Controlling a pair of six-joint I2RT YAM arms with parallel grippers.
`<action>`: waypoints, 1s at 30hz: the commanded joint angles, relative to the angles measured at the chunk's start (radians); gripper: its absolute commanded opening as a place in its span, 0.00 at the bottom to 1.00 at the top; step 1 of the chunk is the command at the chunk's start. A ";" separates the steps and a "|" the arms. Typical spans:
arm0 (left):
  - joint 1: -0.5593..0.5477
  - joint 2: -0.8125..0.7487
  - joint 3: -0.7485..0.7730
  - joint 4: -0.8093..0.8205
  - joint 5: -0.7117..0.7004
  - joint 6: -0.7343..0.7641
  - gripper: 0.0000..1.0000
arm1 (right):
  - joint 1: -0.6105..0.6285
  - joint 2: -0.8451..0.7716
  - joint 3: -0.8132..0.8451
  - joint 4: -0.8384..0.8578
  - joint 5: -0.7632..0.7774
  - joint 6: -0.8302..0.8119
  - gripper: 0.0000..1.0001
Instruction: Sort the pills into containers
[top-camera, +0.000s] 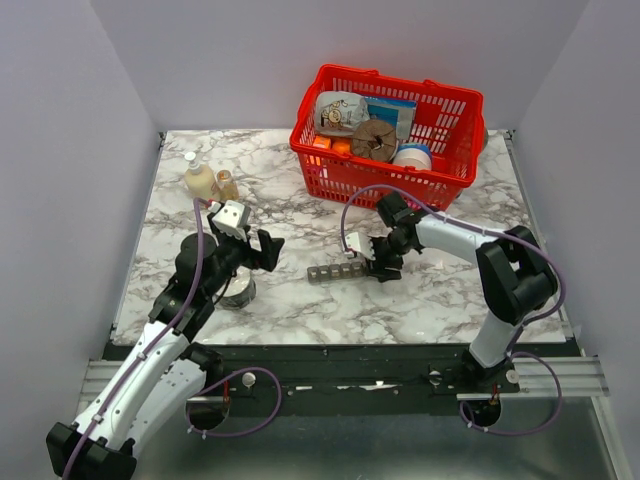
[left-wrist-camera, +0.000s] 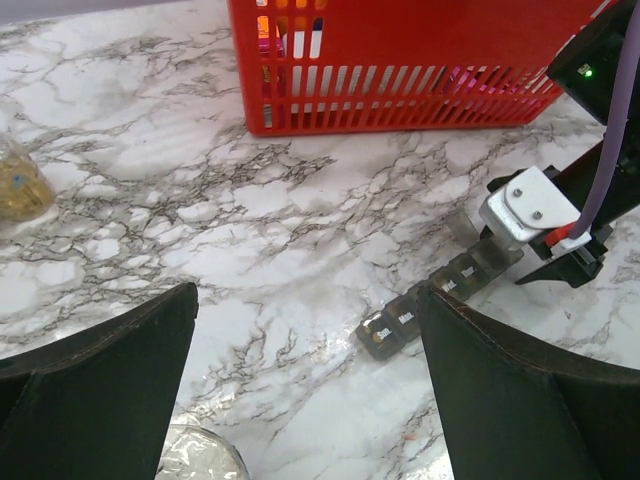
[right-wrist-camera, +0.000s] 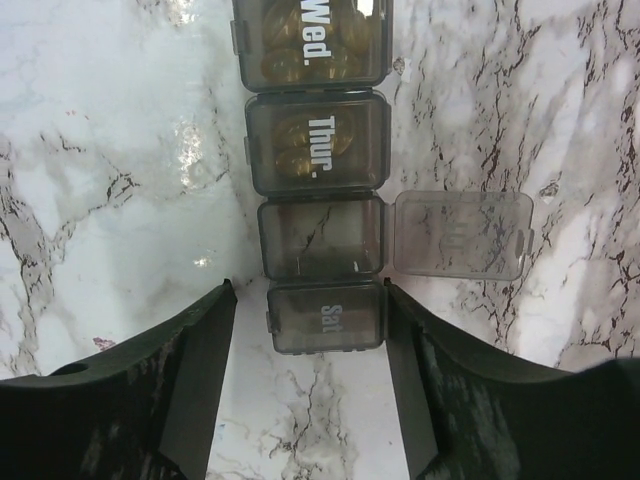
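The containers (top-camera: 335, 271) are a dark grey strip of day-marked compartments lying mid-table, also in the left wrist view as the containers (left-wrist-camera: 400, 322). In the right wrist view golden pills (right-wrist-camera: 300, 150) show through the shut Thur. and Wed. lids. One compartment (right-wrist-camera: 320, 238) stands empty with its lid (right-wrist-camera: 462, 235) swung right. My right gripper (right-wrist-camera: 310, 300) is open astride the Sat end compartment: the right finger (right-wrist-camera: 410, 370) touches its side, the left finger (right-wrist-camera: 200, 370) stands off. My left gripper (left-wrist-camera: 308, 295) hangs wide open over bare marble, left of the strip.
A red mesh basket (top-camera: 390, 130) of goods stands at the back. Two small bottles (top-camera: 208, 182) sit at the back left. A round silvery tin (top-camera: 238, 292) rests just below the left gripper (top-camera: 262, 250), seen as the tin (left-wrist-camera: 195, 455) in its wrist view.
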 joint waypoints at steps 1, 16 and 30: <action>0.006 -0.017 0.002 0.005 0.013 0.044 0.99 | -0.002 -0.022 -0.031 0.004 -0.005 0.007 0.65; 0.006 -0.031 -0.007 0.015 0.081 0.053 0.99 | 0.021 -0.104 -0.117 -0.046 -0.082 -0.091 0.47; 0.006 -0.052 0.012 0.008 0.137 0.043 0.99 | 0.004 -0.331 -0.105 -0.053 0.025 0.105 0.93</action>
